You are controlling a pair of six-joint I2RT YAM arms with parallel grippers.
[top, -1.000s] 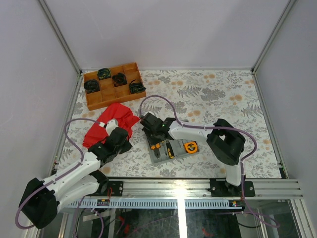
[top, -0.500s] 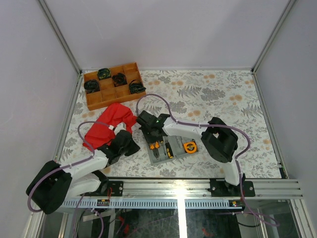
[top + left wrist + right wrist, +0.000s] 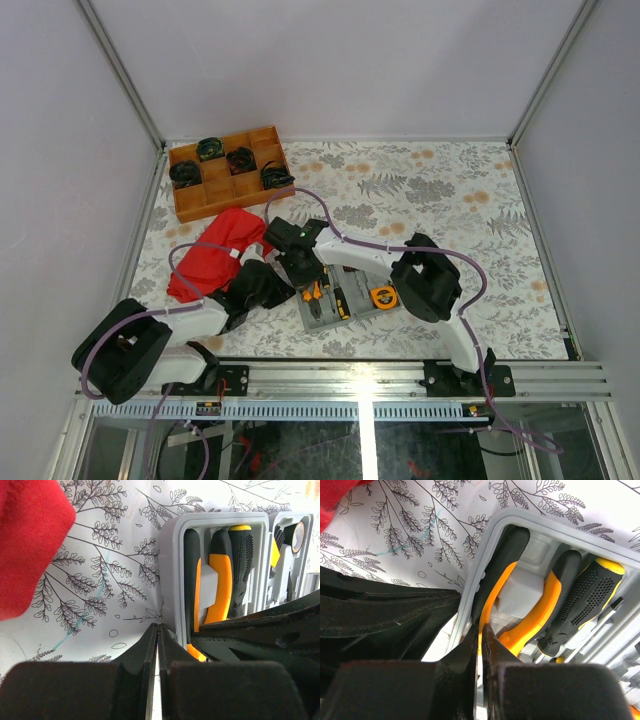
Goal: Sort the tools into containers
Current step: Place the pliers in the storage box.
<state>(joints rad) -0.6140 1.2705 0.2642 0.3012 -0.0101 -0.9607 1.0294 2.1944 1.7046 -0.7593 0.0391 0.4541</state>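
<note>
The grey tool case [image 3: 352,301] lies open near the table's front, its rim [image 3: 170,550] close ahead of my left gripper. Orange-and-black pliers [image 3: 221,580] and a black-and-yellow screwdriver [image 3: 242,550] sit in its recesses, and the round tape measure [image 3: 384,296] rests at its right end. My left gripper [image 3: 158,626] is shut and empty, its tips against the case's left wall. My right gripper [image 3: 481,628] is shut too, its tips down at the pliers' [image 3: 546,602] outer handle just inside the rim [image 3: 520,518]. In the top view both grippers [image 3: 284,290] [image 3: 300,268] meet at the case's left end.
A red cloth [image 3: 215,258] lies crumpled left of the case, close behind the left arm. A brown wooden tray [image 3: 230,172] with black coiled bundles stands at the back left. The right arm's elbow [image 3: 425,280] hangs over the case's right side.
The left arm has swung right, bringing its gripper to the case's left wall and closing it. The right gripper has stayed at the case's left end.
</note>
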